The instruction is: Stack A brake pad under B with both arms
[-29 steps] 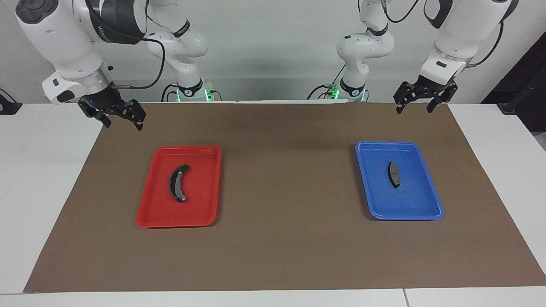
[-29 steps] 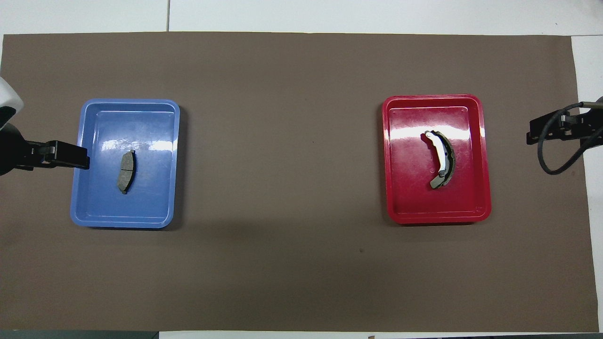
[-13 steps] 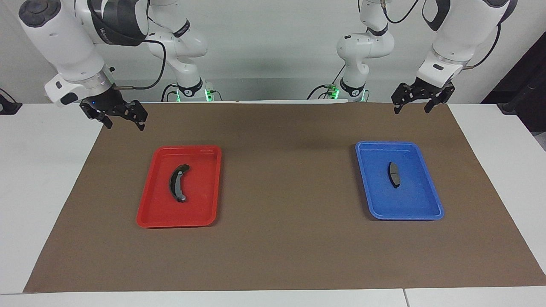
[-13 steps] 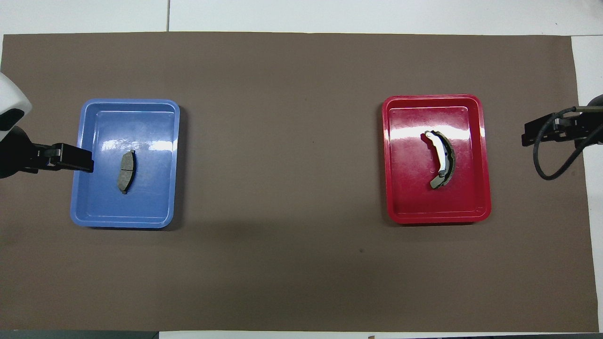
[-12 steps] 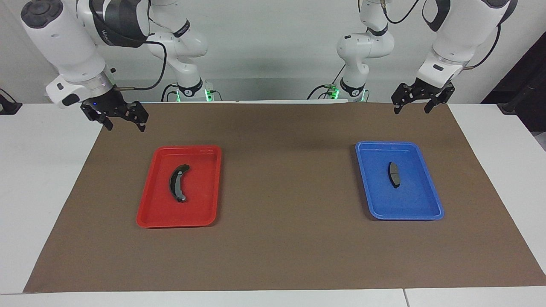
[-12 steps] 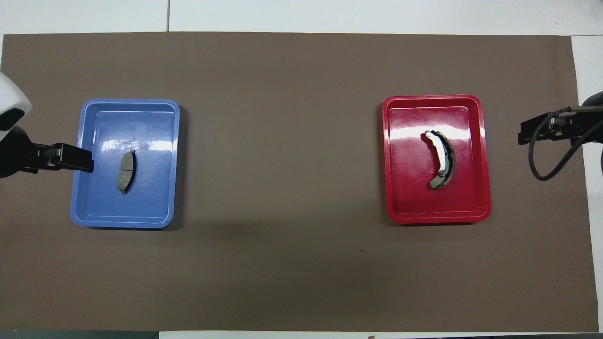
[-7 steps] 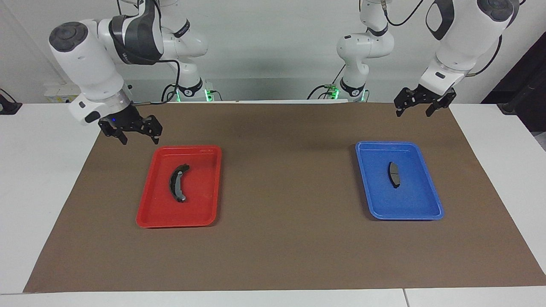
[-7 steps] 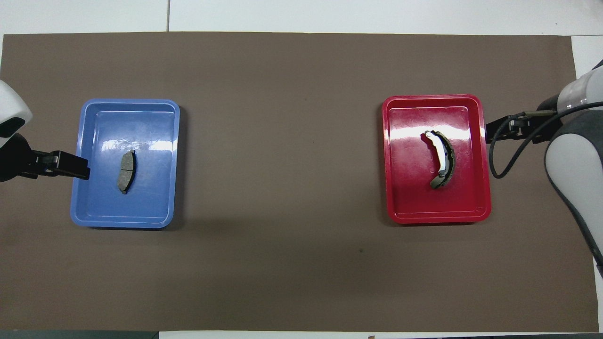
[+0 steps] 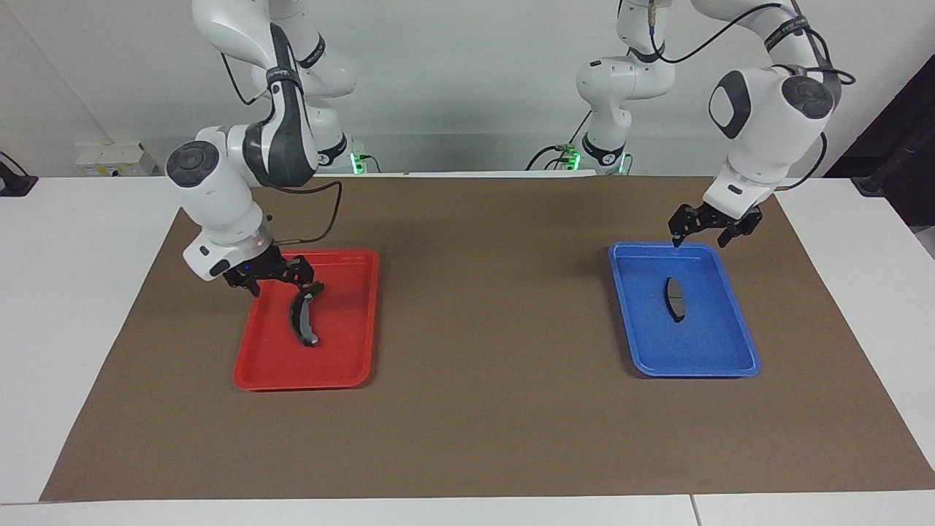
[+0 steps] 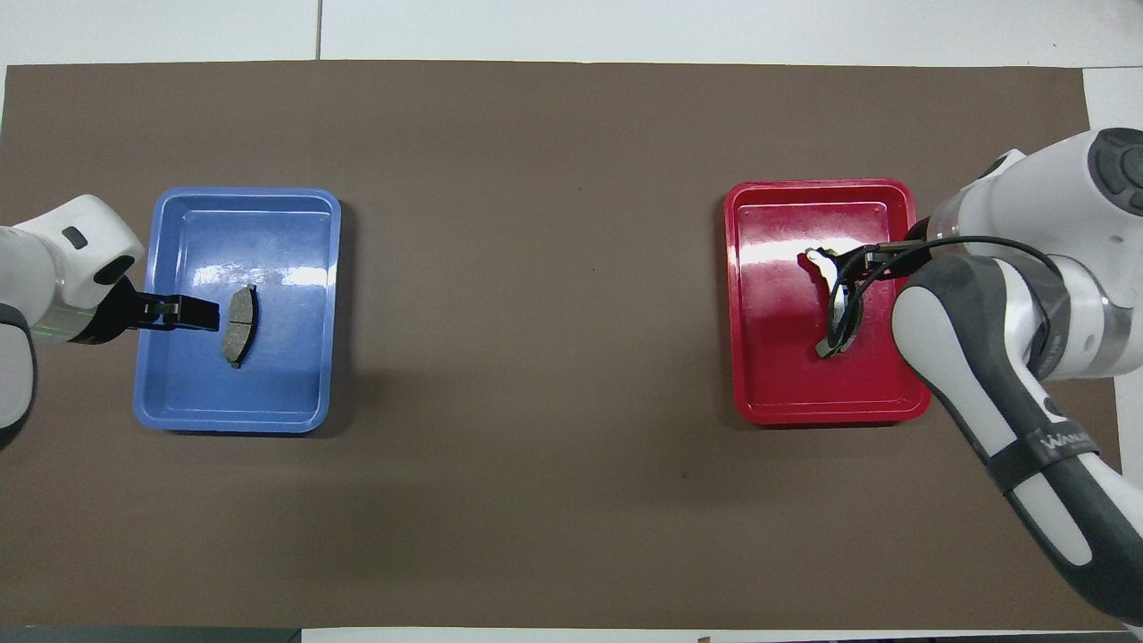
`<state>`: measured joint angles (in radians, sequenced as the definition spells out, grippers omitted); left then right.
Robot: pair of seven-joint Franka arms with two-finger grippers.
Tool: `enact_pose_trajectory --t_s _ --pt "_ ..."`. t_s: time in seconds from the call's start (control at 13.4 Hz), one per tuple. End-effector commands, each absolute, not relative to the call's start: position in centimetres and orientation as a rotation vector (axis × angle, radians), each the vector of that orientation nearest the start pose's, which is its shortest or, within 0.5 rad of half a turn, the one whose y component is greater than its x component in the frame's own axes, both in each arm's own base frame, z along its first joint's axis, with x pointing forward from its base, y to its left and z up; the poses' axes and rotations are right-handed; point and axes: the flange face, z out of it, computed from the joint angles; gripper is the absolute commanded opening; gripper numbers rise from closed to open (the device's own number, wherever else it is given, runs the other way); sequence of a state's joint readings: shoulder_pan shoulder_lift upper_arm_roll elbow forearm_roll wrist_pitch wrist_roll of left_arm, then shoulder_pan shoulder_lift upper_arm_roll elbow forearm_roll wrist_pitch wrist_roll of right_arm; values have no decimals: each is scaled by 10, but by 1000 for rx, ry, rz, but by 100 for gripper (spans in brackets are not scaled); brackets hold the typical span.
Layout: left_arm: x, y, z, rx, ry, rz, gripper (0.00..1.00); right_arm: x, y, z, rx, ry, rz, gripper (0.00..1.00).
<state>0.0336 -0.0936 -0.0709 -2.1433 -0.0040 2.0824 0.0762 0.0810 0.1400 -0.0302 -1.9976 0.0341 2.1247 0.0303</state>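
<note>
The short, stubby A brake pad (image 9: 674,298) lies in the blue tray (image 9: 701,351) toward the left arm's end of the table. My left gripper (image 9: 700,238) is open and empty, in the air over the tray's outer edge. The long curved pad B (image 9: 302,318) lies in the red tray (image 9: 343,343). My right gripper (image 9: 280,283) is open and empty, low over the red tray beside the pad's end farthest from the robots. Overhead, pad A (image 10: 238,327), the left gripper (image 10: 212,313), pad B (image 10: 844,308) and the right gripper (image 10: 846,261) show again.
A brown mat (image 9: 482,307) covers the table between the blue tray (image 10: 232,418) and the red tray (image 10: 786,375). White table shows at both ends. The right arm's forearm (image 10: 982,375) hangs over the red tray's outer edge.
Both grippers came down and away from the robots' bases: the right one from near the mat's edge to over the red tray by pad B, the left one to the blue tray's edge. The pads lie still.
</note>
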Motion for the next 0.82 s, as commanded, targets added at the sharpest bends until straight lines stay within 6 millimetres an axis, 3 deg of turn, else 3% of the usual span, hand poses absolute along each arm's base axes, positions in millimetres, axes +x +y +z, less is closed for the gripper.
enact_pose_trajectory --t_s 0.0,0.15,0.37,0.75 --pt "509 -17 395 -3113 216 -183 97 577 30 368 -3106 15 30 97" --pt "513 -14 364 -3107 252 -234 97 578 30 347 -3109 17 54 91" --pt "520 -10 334 -3105 284 -251 96 582 30 328 -3110 -17 70 86" --pt "526 4 303 -3107 265 -239 95 583 23 310 -3110 -57 98 76"
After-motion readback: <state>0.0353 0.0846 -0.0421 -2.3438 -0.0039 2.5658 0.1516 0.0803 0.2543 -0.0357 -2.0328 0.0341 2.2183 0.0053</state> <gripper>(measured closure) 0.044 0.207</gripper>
